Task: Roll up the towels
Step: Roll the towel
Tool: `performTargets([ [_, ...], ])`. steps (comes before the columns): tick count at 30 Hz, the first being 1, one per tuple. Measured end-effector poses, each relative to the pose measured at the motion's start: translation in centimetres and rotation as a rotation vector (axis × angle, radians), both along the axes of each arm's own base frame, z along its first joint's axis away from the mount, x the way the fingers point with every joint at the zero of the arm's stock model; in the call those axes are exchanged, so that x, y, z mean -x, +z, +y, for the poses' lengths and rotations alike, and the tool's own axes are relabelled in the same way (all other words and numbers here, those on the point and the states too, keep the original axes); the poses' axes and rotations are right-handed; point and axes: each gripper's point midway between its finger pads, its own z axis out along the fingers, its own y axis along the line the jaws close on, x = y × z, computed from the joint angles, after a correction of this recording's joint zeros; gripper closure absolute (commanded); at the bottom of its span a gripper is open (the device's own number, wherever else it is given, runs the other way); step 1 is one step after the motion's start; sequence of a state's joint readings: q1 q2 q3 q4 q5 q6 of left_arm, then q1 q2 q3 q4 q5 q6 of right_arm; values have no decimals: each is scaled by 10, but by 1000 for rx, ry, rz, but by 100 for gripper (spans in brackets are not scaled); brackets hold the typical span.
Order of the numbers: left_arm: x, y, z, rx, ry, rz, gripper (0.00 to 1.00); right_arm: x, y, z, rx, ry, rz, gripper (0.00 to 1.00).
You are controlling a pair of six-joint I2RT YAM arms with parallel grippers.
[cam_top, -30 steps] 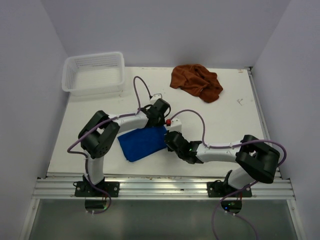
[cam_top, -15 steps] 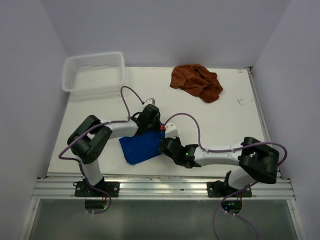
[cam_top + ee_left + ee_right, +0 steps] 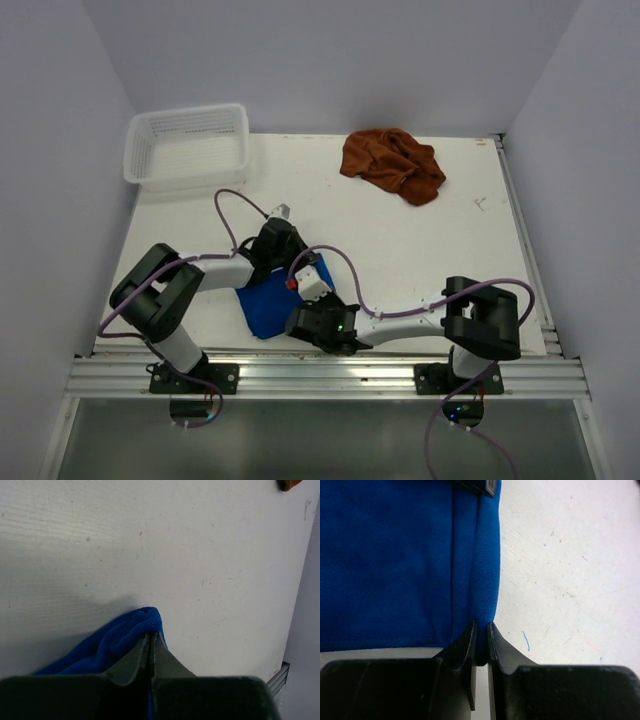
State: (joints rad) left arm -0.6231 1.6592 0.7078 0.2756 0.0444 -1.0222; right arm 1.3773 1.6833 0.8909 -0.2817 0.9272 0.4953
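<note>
1. Top external view: the basket (image 3: 187, 147) sits at the far left corner of the table (image 3: 450, 240). The blue towel (image 3: 262, 305) and the brown towel (image 3: 392, 165) both lie outside it, on the table.
2. Left wrist view: the left gripper (image 3: 150, 636) has its jaws pressed tight together on a rounded fold of the blue towel. The fold bulges just past the fingertips, and the cloth trails back to their left. Bare table lies ahead.
3. Top external view: the blue towel lies left of centre, near the table's near edge, between the two wrists. The left arm reaches its far side and the right arm its near right side.
4. Right wrist view: the right gripper (image 3: 481, 627) has its jaws almost closed, and the towel's doubled right edge fills the thin gap. The cloth spreads flat ahead and to the left, with bare table to the right.
5. Top external view: the brown towel lies crumpled at the far edge, right of centre, well apart from both grippers.
</note>
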Motion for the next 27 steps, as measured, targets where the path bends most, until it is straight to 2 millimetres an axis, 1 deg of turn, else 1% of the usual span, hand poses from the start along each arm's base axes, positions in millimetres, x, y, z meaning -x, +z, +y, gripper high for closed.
performTargets([
  [5,7,4,9,44,6,1,100,6,3,5,89,26,-56,100],
  [10,9,4,13,76,-5,-4,100,9,3,9,176,46,-97,100],
  [16,12,6,16,94,-14,-3,100,15,-4,20,309,84,-155,100],
  [19,15,8,18,97,-21,-2,100,20,-8,22,360,103,-177,100],
  [24,17,14,22,87,-30,-14,100,22,-11,28,423,119,-201,100],
  [26,18,17,25,69,-34,-23,89,21,-11,30,441,124,-208,100],
  [27,18,18,27,62,-36,-29,86,21,-10,31,446,126,-210,100],
])
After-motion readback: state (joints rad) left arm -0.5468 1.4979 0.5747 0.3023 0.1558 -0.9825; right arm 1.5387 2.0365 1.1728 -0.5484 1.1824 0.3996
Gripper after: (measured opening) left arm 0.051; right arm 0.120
